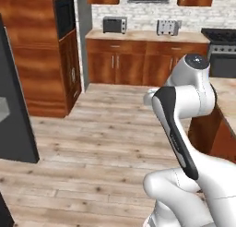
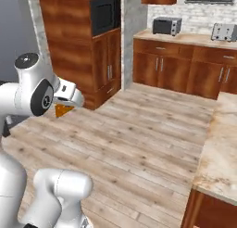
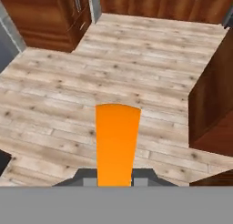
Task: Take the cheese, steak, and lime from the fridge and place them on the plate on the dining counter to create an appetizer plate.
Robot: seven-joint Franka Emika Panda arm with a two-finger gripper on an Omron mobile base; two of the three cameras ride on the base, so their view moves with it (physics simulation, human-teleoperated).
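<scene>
fingers: I have them [image 3: 115, 182] clamped on the cheese [image 3: 116, 143].
cheese axis: wedge runs straight out ahead of the fingers, over the floor [image 3: 136, 59].
dining counter: its edge [image 2: 222, 148] lies off to the fingers' right, I judge.

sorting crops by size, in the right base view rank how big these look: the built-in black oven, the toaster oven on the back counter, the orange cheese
1. built-in black oven, largest.
2. toaster oven.
3. cheese, smallest, partly hidden by the gripper holding it.

The cheese is nearest the camera, so it only shrinks further in truth.
</scene>
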